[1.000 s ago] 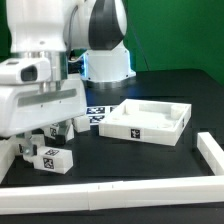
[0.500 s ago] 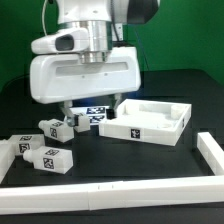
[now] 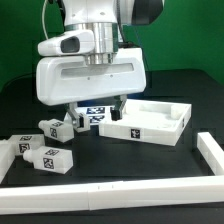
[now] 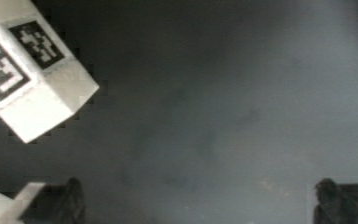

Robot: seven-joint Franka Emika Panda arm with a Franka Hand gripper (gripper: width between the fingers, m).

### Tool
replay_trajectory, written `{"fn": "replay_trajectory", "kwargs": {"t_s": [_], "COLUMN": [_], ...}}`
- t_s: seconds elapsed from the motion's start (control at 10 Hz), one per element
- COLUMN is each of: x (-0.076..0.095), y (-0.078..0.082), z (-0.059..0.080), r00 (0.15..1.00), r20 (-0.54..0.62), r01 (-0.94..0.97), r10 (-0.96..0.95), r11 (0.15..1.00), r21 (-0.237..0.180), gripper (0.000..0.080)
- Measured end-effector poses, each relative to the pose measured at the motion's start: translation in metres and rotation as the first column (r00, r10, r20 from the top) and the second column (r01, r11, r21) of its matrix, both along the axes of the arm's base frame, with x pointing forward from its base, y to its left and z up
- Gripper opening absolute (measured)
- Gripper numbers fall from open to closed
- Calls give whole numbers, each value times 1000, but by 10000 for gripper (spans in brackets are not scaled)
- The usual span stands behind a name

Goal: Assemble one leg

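Note:
Several small white legs with black-and-white tags lie at the exterior view's left: one leg (image 3: 54, 129), another leg (image 3: 81, 120) beside it, and a nearer leg (image 3: 50, 158). The large white tray-like tabletop (image 3: 152, 121) lies at the right. My gripper (image 3: 93, 108) hangs open and empty above the table between the legs and the tabletop. In the wrist view the gripper (image 4: 202, 201) has dark bare table between its two fingertips (image 4: 60, 200). A white tagged block (image 4: 27, 72), apparently a leg, lies off to one side of the jaws.
A white fence rail (image 3: 110, 189) runs along the table's front and another rail (image 3: 211, 151) along the right. The marker board (image 3: 97, 115) lies partly hidden behind my gripper. The arm's base (image 3: 100, 40) stands at the back.
My gripper has swung from over the legs at the exterior view's left toward the middle, then edged slightly further right. The legs and tabletop have not moved.

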State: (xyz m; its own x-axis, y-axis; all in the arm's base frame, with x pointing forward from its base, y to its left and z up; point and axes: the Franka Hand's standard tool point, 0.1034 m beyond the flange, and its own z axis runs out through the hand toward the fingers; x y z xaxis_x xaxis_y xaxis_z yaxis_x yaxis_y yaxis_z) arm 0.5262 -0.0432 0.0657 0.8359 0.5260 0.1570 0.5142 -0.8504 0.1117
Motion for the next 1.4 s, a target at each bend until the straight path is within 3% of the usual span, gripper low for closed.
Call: {"fn": "replay_trajectory", "kwargs": {"t_s": [0.2, 0.3, 0.4, 0.6, 1.0, 1.1, 1.2, 1.3, 1.4], "x": [-21, -29, -33, -29, -35, -56, -83, -91, -89], "y": [28, 44, 50, 30, 35, 42, 50, 50, 48], "z": [2, 4, 5, 3, 3, 6, 12, 18, 21], "r00": [962, 938, 924, 952, 924, 873, 755, 696, 669], "r20": [-89, -132, -168, -98, -109, -121, -178, -221, -227], "r01": [264, 330, 355, 295, 374, 481, 647, 705, 733], "r10": [-259, -322, -344, -289, -366, -472, -631, -683, -708], "r11": [963, 943, 934, 954, 925, 874, 762, 709, 679], "r21": [49, 45, 38, 55, 62, 64, 42, 28, 42], "gripper": [649, 649, 649, 649, 649, 649, 649, 649, 649]}}
